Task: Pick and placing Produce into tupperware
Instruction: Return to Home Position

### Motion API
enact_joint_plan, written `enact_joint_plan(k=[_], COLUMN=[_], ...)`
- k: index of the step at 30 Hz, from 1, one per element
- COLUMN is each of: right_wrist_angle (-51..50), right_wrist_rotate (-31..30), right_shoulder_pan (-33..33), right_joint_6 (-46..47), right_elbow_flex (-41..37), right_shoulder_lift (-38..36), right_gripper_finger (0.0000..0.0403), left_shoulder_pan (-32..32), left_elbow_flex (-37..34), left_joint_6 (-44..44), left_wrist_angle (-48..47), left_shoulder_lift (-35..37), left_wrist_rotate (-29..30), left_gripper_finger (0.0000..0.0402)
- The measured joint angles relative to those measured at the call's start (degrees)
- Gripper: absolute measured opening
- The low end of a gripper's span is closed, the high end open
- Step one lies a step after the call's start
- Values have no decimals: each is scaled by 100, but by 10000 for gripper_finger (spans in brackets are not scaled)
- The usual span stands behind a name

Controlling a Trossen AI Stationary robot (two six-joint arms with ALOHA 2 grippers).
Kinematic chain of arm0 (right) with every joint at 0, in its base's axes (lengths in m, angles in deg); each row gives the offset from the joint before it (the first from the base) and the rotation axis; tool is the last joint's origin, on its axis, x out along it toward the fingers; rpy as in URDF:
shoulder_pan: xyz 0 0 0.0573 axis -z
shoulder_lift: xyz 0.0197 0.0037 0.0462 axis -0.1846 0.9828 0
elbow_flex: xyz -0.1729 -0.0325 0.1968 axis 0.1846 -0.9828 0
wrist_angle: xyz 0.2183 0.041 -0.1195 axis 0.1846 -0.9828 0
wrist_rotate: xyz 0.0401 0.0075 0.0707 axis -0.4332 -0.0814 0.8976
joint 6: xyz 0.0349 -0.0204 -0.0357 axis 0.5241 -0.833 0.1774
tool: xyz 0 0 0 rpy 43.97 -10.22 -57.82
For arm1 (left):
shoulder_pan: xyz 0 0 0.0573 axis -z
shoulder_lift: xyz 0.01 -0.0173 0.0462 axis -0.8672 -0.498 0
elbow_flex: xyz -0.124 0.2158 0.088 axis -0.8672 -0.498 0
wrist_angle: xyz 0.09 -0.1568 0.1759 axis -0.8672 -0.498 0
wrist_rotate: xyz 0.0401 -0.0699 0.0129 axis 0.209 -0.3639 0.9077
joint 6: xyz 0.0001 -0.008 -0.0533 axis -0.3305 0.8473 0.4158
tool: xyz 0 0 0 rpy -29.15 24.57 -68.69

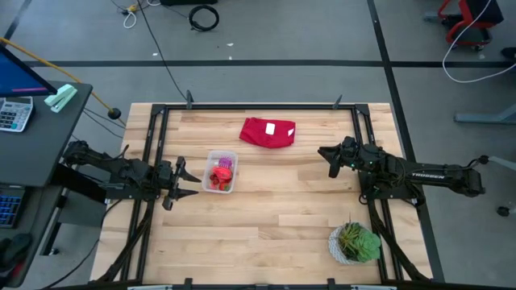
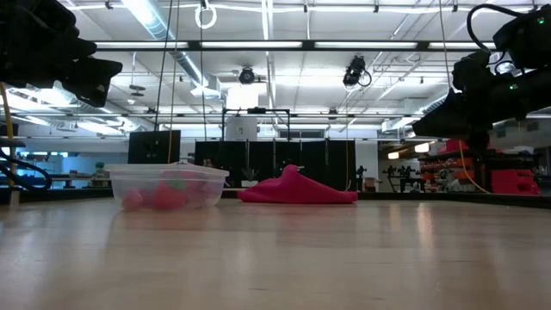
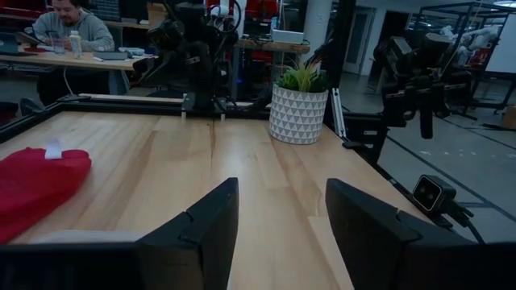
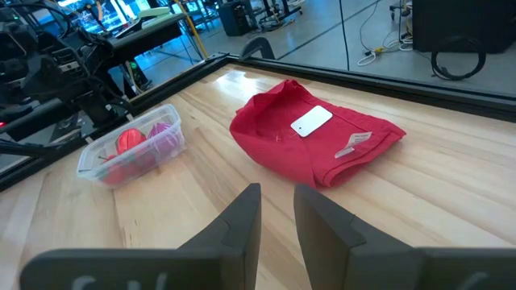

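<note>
The clear tupperware (image 1: 223, 152) stands on the table left of centre, its base flat on the wood. Produce lies inside it: a red piece (image 1: 218, 176) and a purple piece (image 1: 226, 163), which also show in the right wrist view as the red piece (image 4: 129, 141) and the purple piece (image 4: 164, 135). My left gripper (image 1: 187, 180) hovers just left of the tub, half open, with the fingers pointing toward it and above the table. My right gripper (image 1: 326, 159) hangs over the table's right half. Its fingers (image 4: 276, 217) are a narrow gap apart and hold nothing.
A folded red cloth with a white label (image 1: 268, 132) lies near the far edge, behind the tub. A green plant in a white pot (image 1: 355, 242) stands at the near right corner. Bare wood stretches between the tub and the right arm. A person sits at a desk beyond the table (image 3: 71, 28).
</note>
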Motion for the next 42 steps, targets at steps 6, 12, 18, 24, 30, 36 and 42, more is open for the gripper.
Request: enact_joint_plan(k=[6,12,18,24,30,36,42], right_wrist_angle=[2,1,0,0,0,2,2], right_wrist_rotate=[0,-1,0,-2,0,0,-1], right_shoulder_pan=[0,-2,0,-1,0,0,-1], right_joint_6=[0,0,0,0,0,0,0], right_elbow_flex=[0,1,0,2,0,0,1], right_shoulder_lift=[-1,-1,-2,-2,-2,-2,-1], right_gripper_finger=[85,85,85,85,85,85,85], left_shoulder_pan=[0,0,0,1,0,1,0], left_elbow_flex=[0,0,0,0,0,0,0], left_joint_6=[0,0,0,0,0,0,-1], left_wrist_angle=[0,0,0,0,0,0,0], left_shoulder_lift=[2,1,2,1,2,2,2], left_wrist_rotate=[0,2,1,1,0,0,0], left_gripper_finger=[200,192,194,199,191,195,198])
